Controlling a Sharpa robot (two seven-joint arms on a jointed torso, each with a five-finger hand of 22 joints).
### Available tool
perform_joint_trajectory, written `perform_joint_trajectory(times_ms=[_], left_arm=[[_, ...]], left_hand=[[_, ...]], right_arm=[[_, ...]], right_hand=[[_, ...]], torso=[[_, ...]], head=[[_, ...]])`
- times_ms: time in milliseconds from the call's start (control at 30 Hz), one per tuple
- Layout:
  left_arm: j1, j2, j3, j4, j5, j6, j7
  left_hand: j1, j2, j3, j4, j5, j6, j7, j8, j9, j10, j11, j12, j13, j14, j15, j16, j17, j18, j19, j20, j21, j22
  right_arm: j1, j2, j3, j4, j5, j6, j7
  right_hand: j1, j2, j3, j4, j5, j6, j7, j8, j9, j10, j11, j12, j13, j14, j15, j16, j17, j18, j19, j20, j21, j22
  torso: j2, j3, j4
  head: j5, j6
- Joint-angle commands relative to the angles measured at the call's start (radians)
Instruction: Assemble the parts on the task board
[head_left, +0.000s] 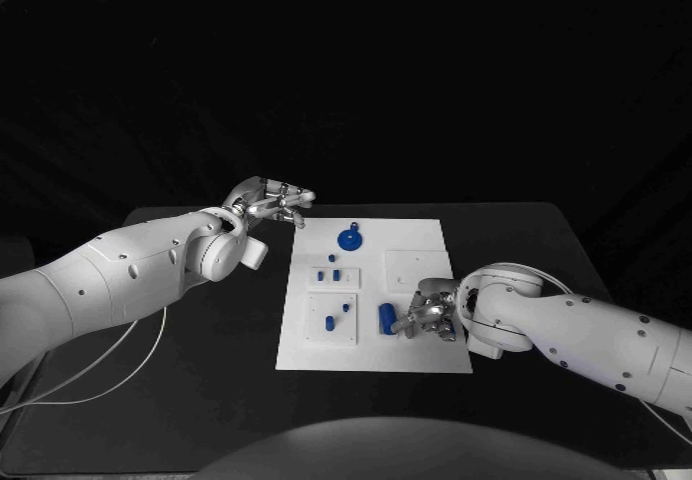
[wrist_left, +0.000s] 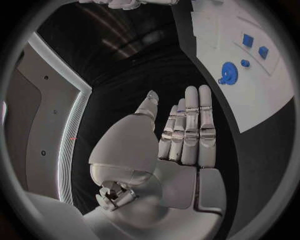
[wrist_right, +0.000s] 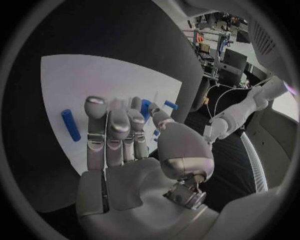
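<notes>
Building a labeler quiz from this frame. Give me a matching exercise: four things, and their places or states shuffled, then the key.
Things:
1. left hand
2. right hand
3. round blue part
4. blue cylinder

Places or states:
A. lying on the task board beside the right hand's fingers
B. open, off the board's far left corner
C. on the board's far end
D. over the board's near right part, holding nothing

Pairs: 1-B, 2-D, 3-C, 4-A
</notes>
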Motion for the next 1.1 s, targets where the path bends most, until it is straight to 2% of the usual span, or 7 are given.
perform_joint_trajectory(times_ms=[33,100,133,233,467,900,1100], left_arm=[[0.000,0.001,0.000,0.003,-0.001,0.015,0.004],[0.000,0.001,0.000,0.003,-0.001,0.016,0.003],[0.000,0.000,0.000,0.003,-0.001,0.016,0.002],[0.000,0.000,-0.001,0.003,-0.001,0.017,0.001],[0.000,0.002,-0.002,0.001,-0.001,0.020,0.000],[0.000,0.001,-0.009,0.000,-0.001,0.025,-0.003],[0.000,0.000,-0.011,0.000,-0.001,0.026,-0.004]], left_hand=[[-0.002,0.009,-0.002,0.000,-0.005,0.003,0.000,0.005,0.001,-0.006,0.002,0.002,0.001,-0.003,0.002,0.003,-0.001,0.004,-0.002,0.005,0.000,-0.001],[-0.001,0.009,-0.002,-0.001,-0.005,0.003,0.000,0.005,0.001,-0.006,0.002,0.002,0.001,-0.003,0.002,0.003,-0.001,0.004,-0.002,0.005,0.000,-0.001],[-0.001,0.009,-0.002,-0.001,-0.005,0.003,0.001,0.005,0.001,-0.006,0.002,0.002,0.001,-0.003,0.002,0.003,-0.001,0.004,-0.002,0.005,0.000,-0.001],[-0.001,0.008,-0.003,-0.001,-0.005,0.003,0.001,0.005,0.001,-0.009,0.003,0.001,0.001,-0.003,0.003,0.003,-0.001,0.004,-0.002,0.005,0.000,-0.001],[0.000,0.009,-0.002,-0.001,-0.005,0.003,0.002,0.005,0.001,-0.009,0.003,0.002,0.001,-0.003,0.003,0.003,-0.001,0.004,-0.002,0.005,0.000,-0.001],[0.002,0.011,0.000,-0.003,-0.004,0.005,0.002,0.006,0.001,-0.009,0.003,0.002,0.001,-0.004,0.003,0.004,-0.001,0.005,-0.002,0.006,0.000,-0.001],[0.003,0.013,0.000,-0.005,-0.003,0.005,0.003,0.005,0.001,-0.010,0.003,0.002,0.001,-0.004,0.003,0.004,-0.001,0.005,-0.002,0.006,0.000,-0.001]], right_arm=[[-0.002,0.008,0.000,-0.008,-0.003,0.005,0.003],[-0.003,0.013,0.000,-0.014,-0.003,0.004,0.001],[-0.003,0.016,0.000,-0.017,-0.003,0.004,0.001],[-0.007,0.025,0.000,-0.027,-0.003,0.007,0.001],[-0.021,0.042,0.000,-0.044,-0.003,0.018,0.004],[-0.031,0.046,0.000,-0.051,0.002,0.043,0.002],[-0.034,0.044,0.000,-0.049,0.008,0.049,0.010]], right_hand=[[-0.017,-0.003,0.013,0.002,0.004,-0.001,-0.004,0.001,0.004,0.003,-0.005,0.007,-0.002,0.003,-0.010,-0.001,-0.002,-0.011,0.054,-0.003,-0.003,0.058],[-0.025,0.004,0.028,0.004,-0.006,-0.002,-0.004,0.001,0.006,0.003,-0.005,0.008,-0.002,0.003,-0.010,0.000,-0.002,-0.011,0.053,-0.003,-0.005,0.057],[-0.029,0.000,0.049,-0.004,-0.025,-0.003,-0.006,0.001,0.006,0.003,-0.004,0.007,-0.002,0.003,-0.010,0.000,-0.002,-0.011,0.053,-0.003,-0.004,0.057],[-0.049,-0.010,0.087,-0.009,-0.024,0.000,-0.005,0.001,0.014,0.003,-0.005,0.009,-0.002,0.003,-0.010,0.000,-0.003,-0.011,0.053,-0.003,-0.001,0.057],[-0.046,-0.010,0.088,-0.012,-0.020,0.000,-0.005,0.001,0.015,0.003,-0.005,0.008,-0.003,0.003,-0.010,0.001,-0.003,-0.011,0.053,-0.003,-0.004,0.057],[-0.043,-0.010,0.087,-0.016,-0.018,0.000,-0.005,0.001,0.017,0.003,-0.005,0.007,-0.003,0.003,-0.009,0.001,-0.003,-0.011,0.053,-0.002,-0.005,0.056],[-0.062,-0.002,0.093,-0.015,-0.022,0.000,-0.005,0.001,0.017,0.003,-0.005,0.008,-0.003,0.002,-0.009,0.001,-0.004,-0.011,0.053,-0.003,-0.006,0.056]], torso=[[0.000,-0.0002,0.0005],[0.000,0.0000,0.0003],[0.000,0.0003,0.0001],[0.000,0.0003,0.0003],[0.000,0.0003,0.0002],[0.000,0.0007,-0.0006],[0.000,0.0011,-0.0006]], head=[[0.000,0.001],[0.000,0.000],[0.000,0.000],[0.000,-0.002],[0.006,-0.003],[0.003,-0.005],[0.003,-0.003]])
